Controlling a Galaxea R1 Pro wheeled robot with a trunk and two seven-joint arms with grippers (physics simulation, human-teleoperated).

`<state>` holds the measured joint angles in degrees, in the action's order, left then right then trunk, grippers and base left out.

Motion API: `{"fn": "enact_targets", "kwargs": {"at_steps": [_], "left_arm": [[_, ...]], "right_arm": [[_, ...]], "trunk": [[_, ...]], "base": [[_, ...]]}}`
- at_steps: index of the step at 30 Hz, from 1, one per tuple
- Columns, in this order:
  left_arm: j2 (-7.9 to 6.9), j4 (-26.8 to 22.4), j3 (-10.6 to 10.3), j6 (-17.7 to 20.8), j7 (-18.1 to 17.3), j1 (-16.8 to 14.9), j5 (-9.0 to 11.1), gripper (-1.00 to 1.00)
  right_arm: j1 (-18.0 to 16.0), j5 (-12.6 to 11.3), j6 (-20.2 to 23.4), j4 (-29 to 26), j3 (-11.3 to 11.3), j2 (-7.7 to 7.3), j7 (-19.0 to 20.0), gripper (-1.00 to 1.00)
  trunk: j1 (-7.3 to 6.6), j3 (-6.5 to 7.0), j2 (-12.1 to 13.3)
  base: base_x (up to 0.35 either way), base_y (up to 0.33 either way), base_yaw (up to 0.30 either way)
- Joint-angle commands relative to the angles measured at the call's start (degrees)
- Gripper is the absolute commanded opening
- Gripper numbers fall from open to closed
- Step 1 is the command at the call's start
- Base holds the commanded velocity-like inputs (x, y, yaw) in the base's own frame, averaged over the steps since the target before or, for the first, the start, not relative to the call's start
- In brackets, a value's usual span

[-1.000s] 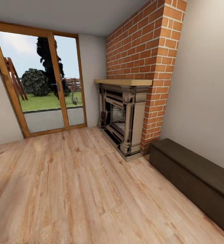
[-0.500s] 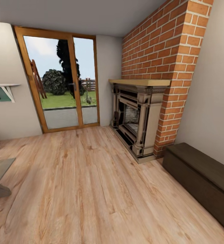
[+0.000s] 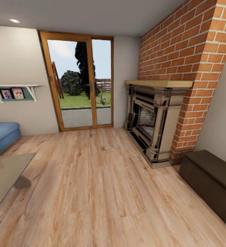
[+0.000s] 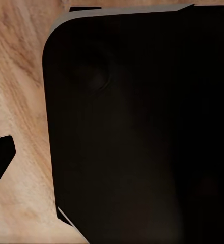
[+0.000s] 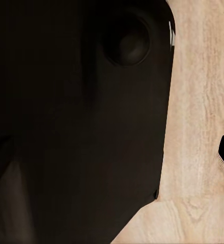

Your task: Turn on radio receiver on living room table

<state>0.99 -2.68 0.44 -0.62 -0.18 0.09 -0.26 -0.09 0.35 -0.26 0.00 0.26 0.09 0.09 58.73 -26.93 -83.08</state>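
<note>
Head view: wood-plank floor (image 3: 92, 185) runs across the room. Landmark is the fireplace (image 3: 154, 120), set into a red brick chimney (image 3: 191, 68) with a pale wooden mantel on top. Left of the fireplace, past a strip of plain wall, a wood-framed glass door (image 3: 80, 82) shows grass and a dark bush outside. Right of the fireplace, along the wall, sits a long dark brown bench (image 3: 210, 181). Well left of the fireplace, across the open floor, a corner of the table (image 3: 5, 175) enters at the picture's edge (glossy grey-brown top, one leg visible beneath). The radio receiver cannot be seen on the visible part of the table. Beyond the table, a blue sofa (image 3: 1, 137) end; above it a wall shelf (image 3: 15, 91) with two small pictures.

Left wrist view: a large dark rounded body of the robot (image 4: 142, 127) over the wood floor. Jaw state of the left gripper cannot be told.

Right wrist view: again a dark rounded robot part (image 5: 76, 117), floor alongside. Right gripper's jaw state cannot be told either.
</note>
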Motion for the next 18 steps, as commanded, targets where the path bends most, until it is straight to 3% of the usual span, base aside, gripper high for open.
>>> {"fn": "enact_targets", "kwargs": {"at_steps": [1,9,18], "left_arm": [[-0.01,0.0,0.0,0.0,0.0,0.0,0.0,1.00],[0.00,0.0,0.0,0.0,0.0,0.0,0.0,1.00],[-0.07,0.0,-0.1,0.0,0.0,0.0,0.2,1.00]], "right_arm": [[0.0,0.0,0.0,0.0,0.0,0.00,0.0,1.00],[0.0,0.0,0.0,0.0,0.0,0.00,0.0,1.00],[0.0,0.0,0.0,0.0,0.0,-0.01,0.1,1.00]], "trunk": [[0.00,0.00,0.0],[0.00,0.00,0.0],[0.00,0.00,0.0]], "base": [[0.000,0.000,0.269],[0.000,0.000,0.246],[0.067,0.000,0.031]]}}
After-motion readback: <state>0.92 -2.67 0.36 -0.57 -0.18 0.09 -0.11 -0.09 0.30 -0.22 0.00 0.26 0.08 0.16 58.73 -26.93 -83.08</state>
